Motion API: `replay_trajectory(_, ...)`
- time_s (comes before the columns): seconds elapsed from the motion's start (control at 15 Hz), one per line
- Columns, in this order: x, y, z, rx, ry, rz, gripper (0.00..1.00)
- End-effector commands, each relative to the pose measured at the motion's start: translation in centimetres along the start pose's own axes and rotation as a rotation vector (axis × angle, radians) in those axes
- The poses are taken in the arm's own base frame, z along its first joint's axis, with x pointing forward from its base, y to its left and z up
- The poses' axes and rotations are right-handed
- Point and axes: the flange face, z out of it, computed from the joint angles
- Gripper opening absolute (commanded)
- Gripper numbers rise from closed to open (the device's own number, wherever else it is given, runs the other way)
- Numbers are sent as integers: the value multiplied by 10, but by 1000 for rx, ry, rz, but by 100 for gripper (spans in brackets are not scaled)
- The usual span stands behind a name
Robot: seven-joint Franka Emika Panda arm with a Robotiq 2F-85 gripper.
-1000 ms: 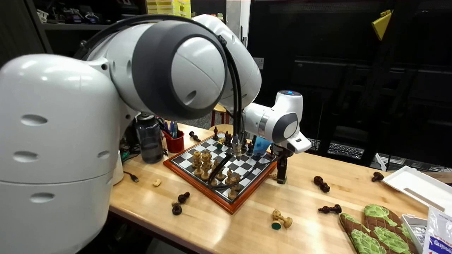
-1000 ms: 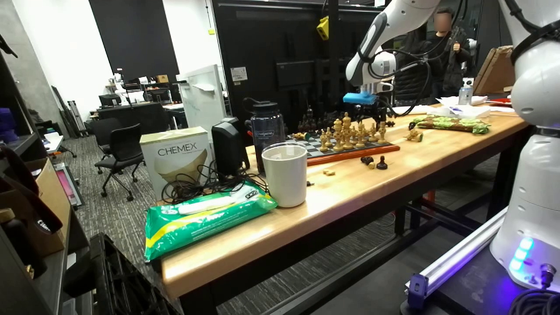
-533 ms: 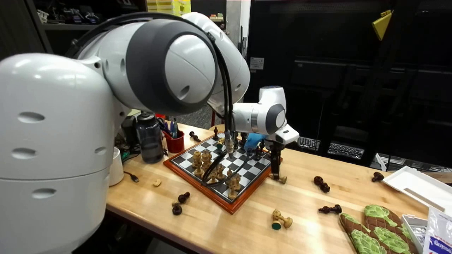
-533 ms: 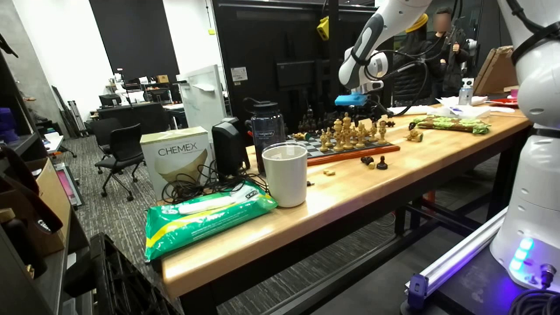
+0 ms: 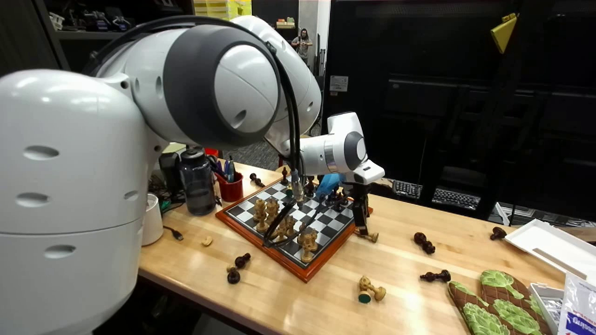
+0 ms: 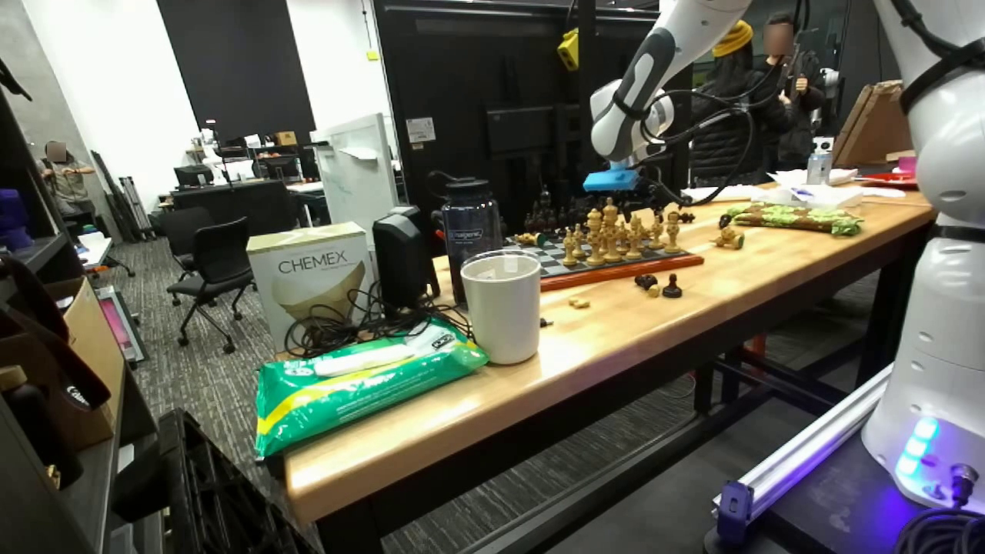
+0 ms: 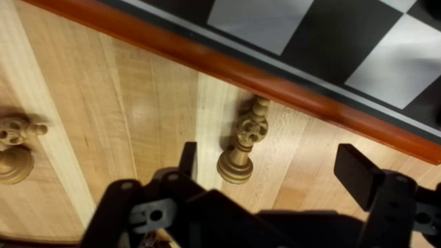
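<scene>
My gripper (image 7: 268,160) is open and empty in the wrist view, with its black fingers wide apart. A tan chess piece (image 7: 241,151) lies on its side on the table, its top touching or close to the chessboard's red-brown rim (image 7: 248,78). Its base appears between the fingers, nearer the left one. In an exterior view the gripper (image 5: 361,228) hangs beside the board's edge (image 5: 326,260), and the tan piece (image 5: 372,237) shows partly behind it. Whether the fingers touch anything is hidden there. Several tan pieces (image 6: 608,235) stand on the board; dark pieces (image 5: 333,197) stand behind.
Two tan pieces (image 5: 371,289) lie together on the table, with dark pieces (image 5: 424,243) around. Oven mitts (image 5: 510,302) and a white tray (image 5: 549,251) lie farther along. A bottle (image 5: 198,186), a red pen cup (image 5: 231,188) and a white mug (image 6: 502,312) stand nearby.
My arm has moved leftward in both exterior views. The tan piece beside the board, mostly hidden behind the gripper earlier, now shows more. The chess pieces have not visibly moved.
</scene>
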Motion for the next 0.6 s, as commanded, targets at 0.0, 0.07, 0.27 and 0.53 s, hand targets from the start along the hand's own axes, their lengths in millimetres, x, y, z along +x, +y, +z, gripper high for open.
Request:
replay_trajectory(0.0, -2, 5, -9, -11, 33, 20, 100)
replay_trajectory(0.07, -2, 5, -8, -8, 33, 22, 100)
replay_trajectory(0.27, -5, 5, -5, 3, 28, 18, 100)
replay_trajectory(0.53, -9, 6, -2, 12, 32, 26, 100)
